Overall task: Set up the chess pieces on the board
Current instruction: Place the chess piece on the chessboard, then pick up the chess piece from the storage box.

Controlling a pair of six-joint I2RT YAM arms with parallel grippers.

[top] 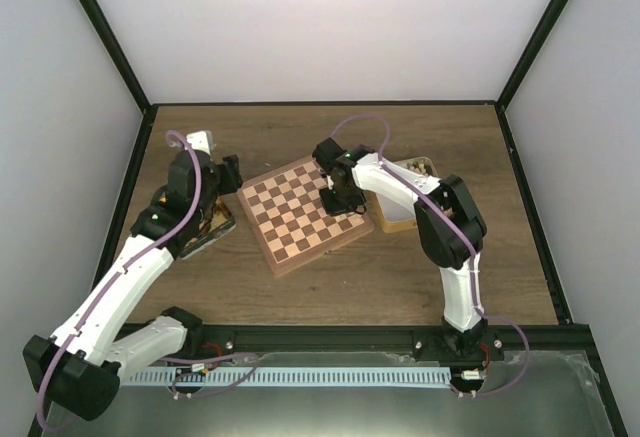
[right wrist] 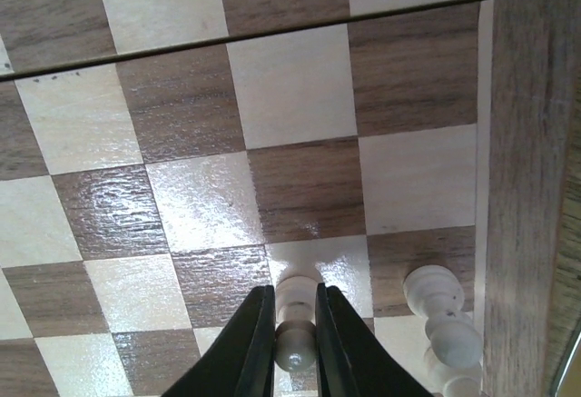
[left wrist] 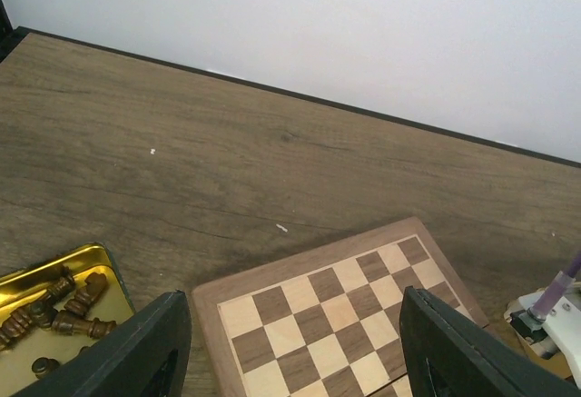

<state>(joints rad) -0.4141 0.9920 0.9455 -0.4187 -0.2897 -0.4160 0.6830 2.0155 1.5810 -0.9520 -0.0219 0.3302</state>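
The board [top: 290, 227] lies at mid-table, turned at an angle. My right gripper [right wrist: 295, 295] is low over the board's right side and is shut on the top of a cream chess piece [right wrist: 296, 311], whose base rests on a light square. A second cream piece [right wrist: 434, 299] stands one square to its right, beside the board's rim [right wrist: 526, 143]. In the top view my right gripper [top: 336, 200] covers both pieces. My left gripper [left wrist: 295, 302] hangs open over the board's far-left corner [left wrist: 272, 288], with nothing between its fingers [left wrist: 163, 347].
A gold tin [left wrist: 86, 256] holding several dark brown chess pieces [left wrist: 73, 311] sits left of the board, under my left arm [top: 165, 222]. Another tin [top: 400, 207] lies just right of the board, partly behind my right arm. Black frame posts and white walls ring the table.
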